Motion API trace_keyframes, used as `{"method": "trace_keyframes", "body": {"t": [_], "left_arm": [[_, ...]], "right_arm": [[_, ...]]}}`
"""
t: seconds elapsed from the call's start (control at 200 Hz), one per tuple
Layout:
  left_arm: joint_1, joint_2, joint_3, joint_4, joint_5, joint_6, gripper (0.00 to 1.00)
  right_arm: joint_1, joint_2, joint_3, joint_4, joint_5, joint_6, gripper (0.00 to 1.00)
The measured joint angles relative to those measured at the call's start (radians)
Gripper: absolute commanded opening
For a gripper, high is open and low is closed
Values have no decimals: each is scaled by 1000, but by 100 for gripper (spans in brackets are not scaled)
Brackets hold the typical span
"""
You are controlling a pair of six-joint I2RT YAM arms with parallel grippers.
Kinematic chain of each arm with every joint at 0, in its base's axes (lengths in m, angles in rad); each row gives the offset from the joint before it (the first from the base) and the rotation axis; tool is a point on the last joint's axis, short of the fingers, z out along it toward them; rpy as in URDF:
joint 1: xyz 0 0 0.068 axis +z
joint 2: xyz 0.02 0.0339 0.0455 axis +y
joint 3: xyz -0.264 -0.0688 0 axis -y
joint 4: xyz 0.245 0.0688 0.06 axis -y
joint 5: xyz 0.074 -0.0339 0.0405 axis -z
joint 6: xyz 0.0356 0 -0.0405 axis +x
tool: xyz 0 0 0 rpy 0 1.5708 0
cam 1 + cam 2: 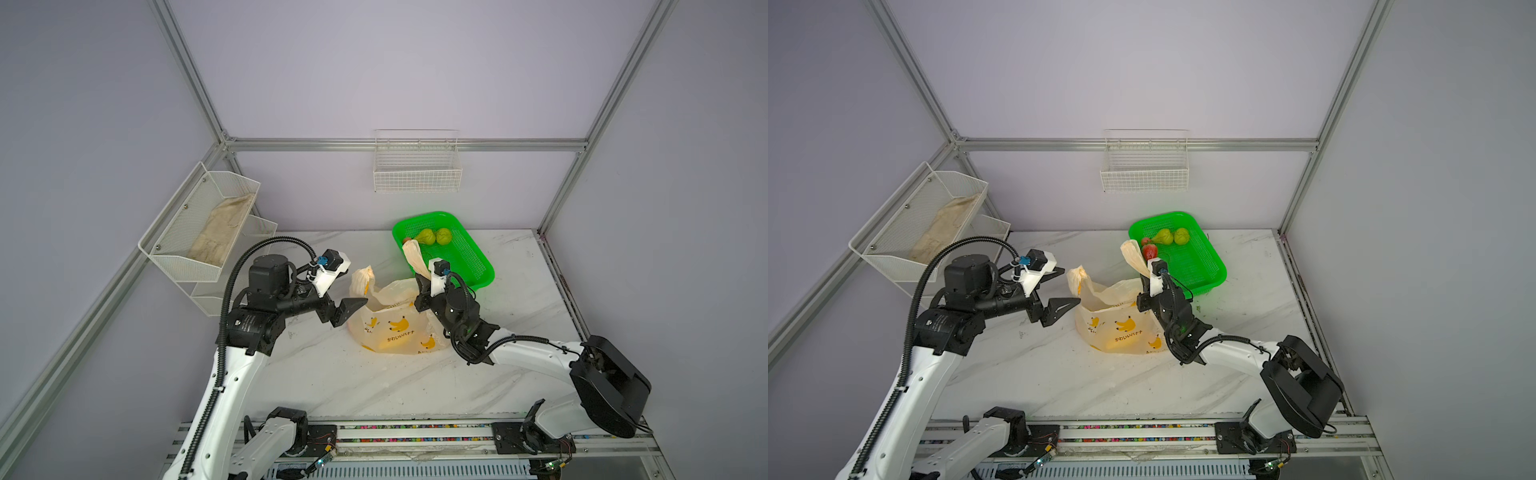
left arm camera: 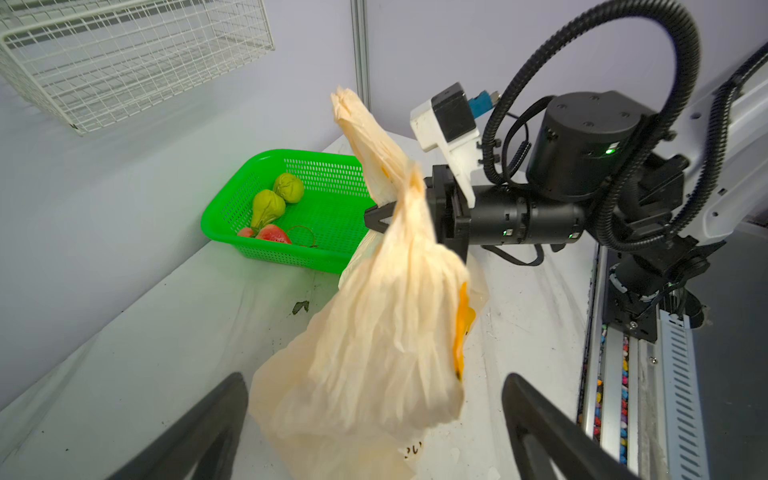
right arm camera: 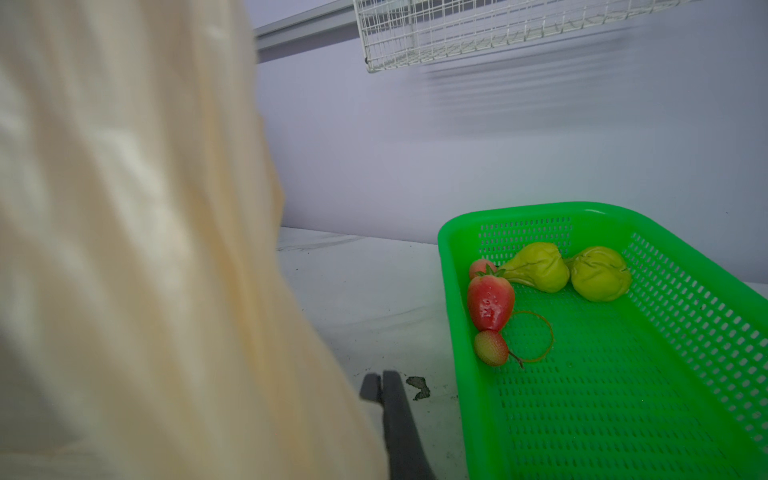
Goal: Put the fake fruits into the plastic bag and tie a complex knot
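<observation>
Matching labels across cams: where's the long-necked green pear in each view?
Top view: long-necked green pear at the far end of the green basket, left of the rounder pear.
Top view: long-necked green pear same spot, red strawberry at its left.
Left wrist: long-necked green pear between the rounder pear and the red strawberry.
Right wrist: long-necked green pear likewise, near the basket's back wall.
Shared landmark: the green basket.

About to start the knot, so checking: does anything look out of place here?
Yes. Two dented green pears and strawberries sit in the green basket, not the plastic bag. A small dark mark sits on the table beside the basket.
</observation>
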Motion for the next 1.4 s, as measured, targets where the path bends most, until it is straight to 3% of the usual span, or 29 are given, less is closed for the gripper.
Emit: {"method": "trace_keyframes", "body": {"t": [0.285, 0.485, 0.65, 0.85, 1.065, 1.395], "left_arm": [[32, 111, -9, 109, 103, 95, 88], [47, 208, -9, 222, 213, 63, 86], [46, 257, -9, 329, 315, -28, 73], [15, 261, -25, 457, 360, -127, 56], [3, 258, -60, 503, 363, -172, 45], [2, 242, -81, 530, 364, -175, 45]], "right_arm": [[0, -2, 2, -15, -11, -3, 0], [0, -4, 10, -28, -11, -13, 0], [-6, -27, 15, -45, -34, -39, 35], [-54, -111, 15, -77, -145, -86, 67], [-141, -173, 15, -128, -354, -145, 81], [-344, -100, 51, -165, -740, -206, 88]]}}
